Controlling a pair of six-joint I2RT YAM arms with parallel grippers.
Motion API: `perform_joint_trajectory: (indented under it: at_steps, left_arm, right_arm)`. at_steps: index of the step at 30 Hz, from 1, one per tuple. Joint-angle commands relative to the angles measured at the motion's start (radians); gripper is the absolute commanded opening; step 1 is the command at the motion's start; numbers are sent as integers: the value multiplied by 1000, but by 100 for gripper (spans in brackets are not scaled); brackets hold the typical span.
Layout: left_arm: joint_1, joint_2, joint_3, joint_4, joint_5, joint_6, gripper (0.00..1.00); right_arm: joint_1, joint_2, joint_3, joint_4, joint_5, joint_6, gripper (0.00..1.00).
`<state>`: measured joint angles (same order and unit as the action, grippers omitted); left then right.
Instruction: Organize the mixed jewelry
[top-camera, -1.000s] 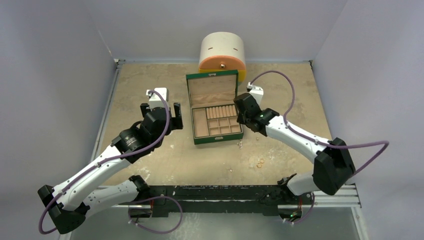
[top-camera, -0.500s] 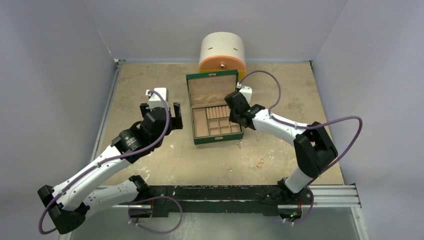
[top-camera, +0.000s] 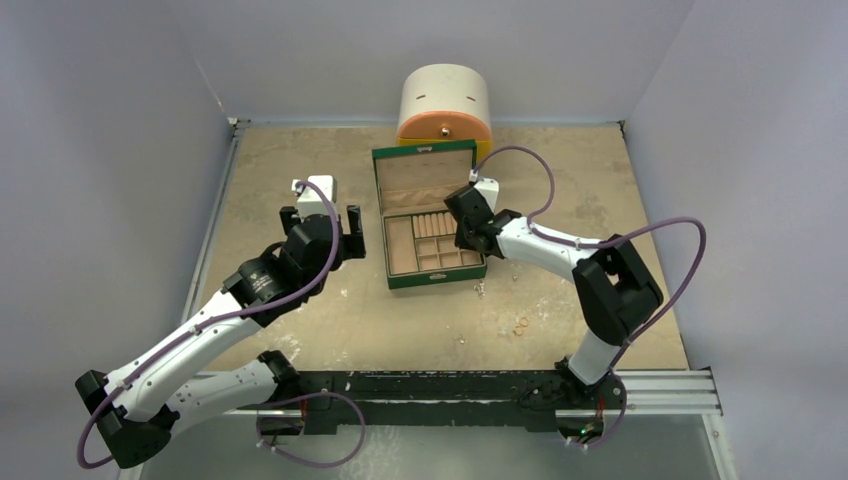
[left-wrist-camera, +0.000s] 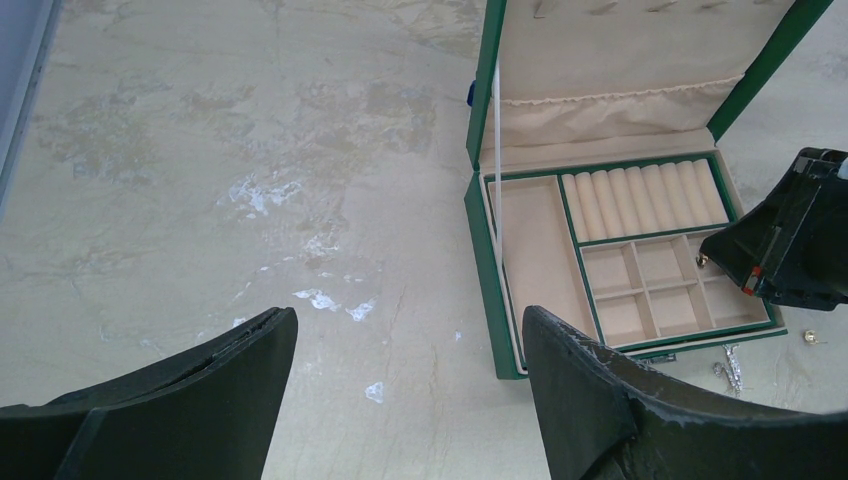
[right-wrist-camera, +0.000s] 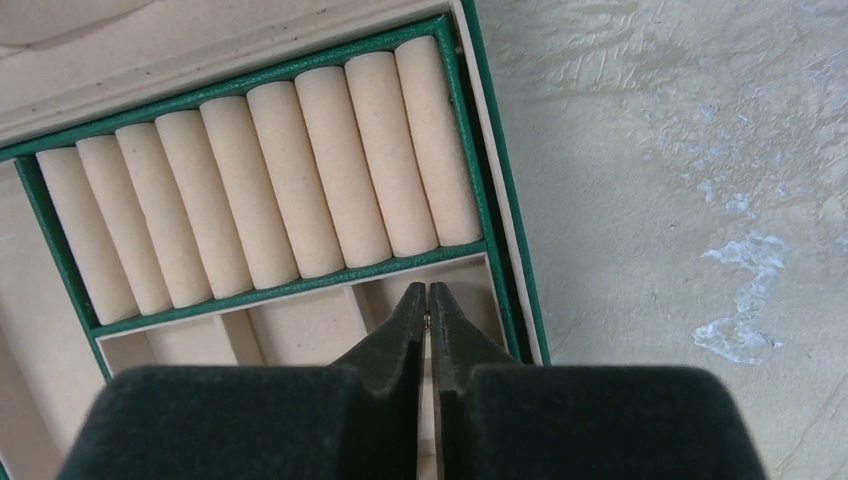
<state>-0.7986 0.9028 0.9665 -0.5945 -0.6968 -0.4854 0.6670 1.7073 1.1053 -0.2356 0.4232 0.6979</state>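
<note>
The green box (top-camera: 396, 282) lies open, with ring rolls and small tan compartments (right-wrist-camera: 300, 325). My right gripper (top-camera: 463, 240) hangs over the box's right-hand compartments. Its jaws are shut on a tiny gold piece (right-wrist-camera: 428, 318) pinched just behind the tips (right-wrist-camera: 428, 292). That piece also shows in the left wrist view (left-wrist-camera: 703, 262). More of the mixed jewelry lies on the table: two gold rings (top-camera: 520, 323), a silvery bit (top-camera: 480, 289) by the box's front right corner, also in the left wrist view (left-wrist-camera: 730, 362), and a tiny piece (top-camera: 462, 341). My left gripper (top-camera: 320, 225) is open and empty, left of the box (left-wrist-camera: 500, 330).
A white and orange round drawer container (top-camera: 445, 103) stands behind the box at the back wall. The box's lid (top-camera: 423, 182) stands upright. Grey walls close the table on three sides.
My right gripper has moved left, from beside the box's right edge to over its right-hand compartments. The left arm has not moved.
</note>
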Motion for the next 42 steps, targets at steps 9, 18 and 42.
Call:
perform_joint_trajectory:
  at_steps: [9,18,42]
  left_arm:
    - [6,-10,-7,12,-26,23,83]
    - [6,-4,-6,12,-25,24,83]
    - [11,21,-7,13,-23,27,83]
  right_arm:
    - [-1,-77,35,-35,24,33,23]
    - [-1,-237,-13,-97,77,20,26]
    - [-141,-412,-371,-66,60,68,28]
